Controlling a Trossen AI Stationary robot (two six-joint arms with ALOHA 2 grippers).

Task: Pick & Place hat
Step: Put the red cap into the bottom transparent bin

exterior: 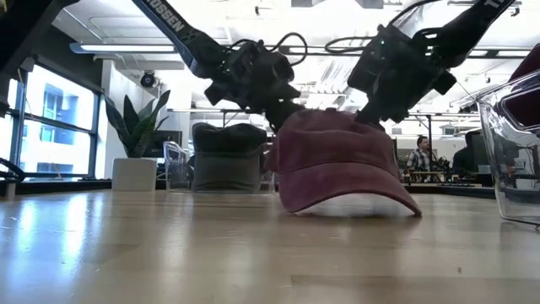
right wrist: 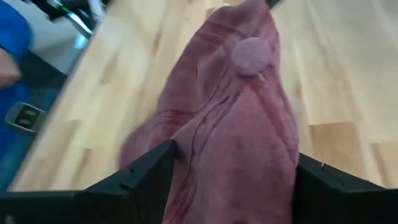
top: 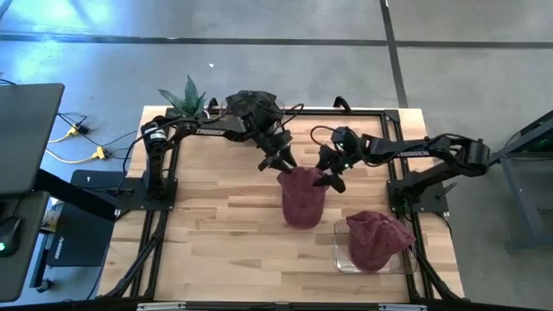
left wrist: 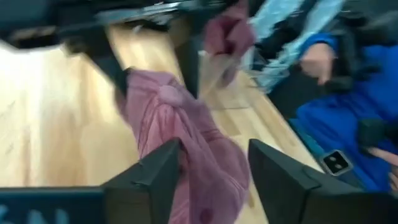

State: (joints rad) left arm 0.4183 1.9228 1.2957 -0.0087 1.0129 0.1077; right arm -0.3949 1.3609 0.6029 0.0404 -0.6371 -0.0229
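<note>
A maroon hat (top: 302,197) sits crown up in the middle of the wooden table, resting on its rim and brim (exterior: 380,205). My left gripper (top: 283,164) stands open at the crown's far left side. In the left wrist view the cloth (left wrist: 205,155) shows between its fingers. My right gripper (top: 331,180) stands open at the crown's far right side. Its fingers lie on either side of the crown, whose top button (right wrist: 250,55) shows ahead of them. In the low view both grippers slant down onto the top of the crown (exterior: 337,127). My left gripper slants down from the far left, its open fingertips (exterior: 283,116) at the crown's upper edge; I cannot tell whether they touch the cloth. My right gripper slants down from the far right, with the crown's cloth (right wrist: 236,162) filling the gap between its fingers; I cannot tell whether they touch it.
A clear container (top: 340,252) at the near right holds a second maroon hat (top: 376,238). A dark hat (top: 252,105) lies in another clear container at the far edge, beside a potted plant (top: 186,99). A person in blue (left wrist: 348,93) is at the near side of the table. Bare wood lies at the near left.
</note>
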